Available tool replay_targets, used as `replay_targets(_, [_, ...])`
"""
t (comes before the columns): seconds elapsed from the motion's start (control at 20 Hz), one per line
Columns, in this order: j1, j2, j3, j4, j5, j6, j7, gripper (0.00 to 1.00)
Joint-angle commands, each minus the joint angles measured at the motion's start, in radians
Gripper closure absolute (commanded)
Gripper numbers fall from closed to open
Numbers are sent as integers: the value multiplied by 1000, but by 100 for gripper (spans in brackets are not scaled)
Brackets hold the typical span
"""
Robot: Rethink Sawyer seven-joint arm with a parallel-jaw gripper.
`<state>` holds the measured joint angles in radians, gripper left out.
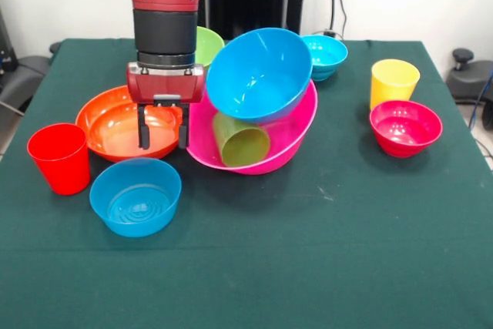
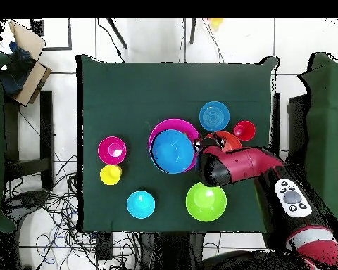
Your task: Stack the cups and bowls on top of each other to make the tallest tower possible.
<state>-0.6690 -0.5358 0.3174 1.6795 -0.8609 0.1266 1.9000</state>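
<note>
My gripper (image 1: 162, 135) is open and empty, its fingers (image 1: 143, 133) hanging over the orange bowl (image 1: 112, 125) on the side nearest the pink bowl (image 1: 296, 132). The pink bowl is tilted. The green cup (image 1: 240, 144) lies on its side inside it, and the large blue bowl (image 1: 258, 75) leans on top. The red cup (image 1: 60, 158) and the small translucent blue bowl (image 1: 135, 196) stand in front of the orange bowl. The lime green bowl (image 1: 208, 44) is behind the arm. The cyan bowl (image 1: 325, 55), yellow cup (image 1: 393, 81) and magenta-red bowl (image 1: 404, 127) stand to the right.
In the overhead view the arm (image 2: 239, 165) covers the gripper and most of the orange bowl (image 2: 227, 135). There the large blue bowl (image 2: 173, 151) sits in the pink bowl (image 2: 173, 124), with the lime green bowl (image 2: 205, 202) nearest the robot's base. The table (image 1: 308, 267) is covered in green cloth.
</note>
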Motion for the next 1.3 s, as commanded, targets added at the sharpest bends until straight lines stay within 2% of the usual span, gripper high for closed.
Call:
replay_targets(0.05, [22,68,-5,-18,-94,-6,-34,0])
replay_targets(0.5, [8,14,2,37,-73,20,-44,0])
replay_targets(0.75, [-40,-73,47,124,-36,79,-86,0])
replay_targets(1.3, [-84,-135,112,167,6,159,-131,0])
